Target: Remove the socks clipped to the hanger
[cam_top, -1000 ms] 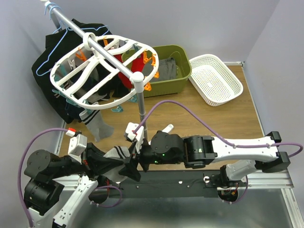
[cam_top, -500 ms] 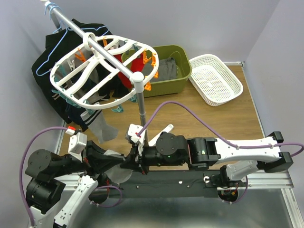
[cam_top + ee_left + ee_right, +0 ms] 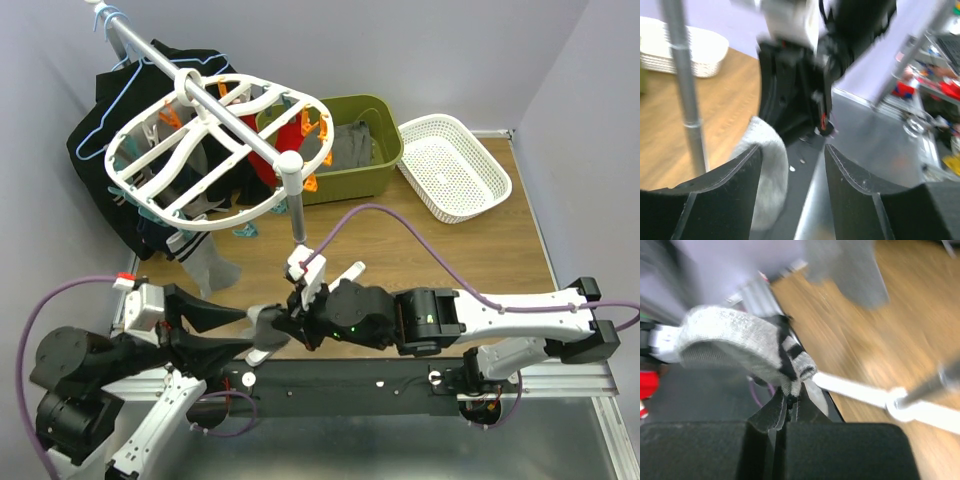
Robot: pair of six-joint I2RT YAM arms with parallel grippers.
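A grey sock (image 3: 735,337) with black stripes at its cuff is pinched by that cuff in my right gripper (image 3: 792,402), which is shut on it. Seen from above, this sock (image 3: 266,322) hangs between both arms, over the table's near edge. My left gripper (image 3: 792,147) is open, and the grey sock (image 3: 767,170) brushes its left finger. The white oval hanger (image 3: 220,150) with orange and teal pegs hangs on the rail at the far left. A grey sock (image 3: 205,262), dark ones (image 3: 165,235) and a red one (image 3: 290,135) are still clipped to it.
A green bin (image 3: 385,150) holding clothes and a white basket (image 3: 452,165) stand at the back. The stand's upright pole (image 3: 298,215) rises just beyond my grippers. A black garment (image 3: 95,145) on a light-blue wire hanger (image 3: 110,115) hangs at far left. Teal pegs (image 3: 245,230) hang over the wood.
My right gripper has shut on the grey sock's cuff. The left gripper has opened off it.
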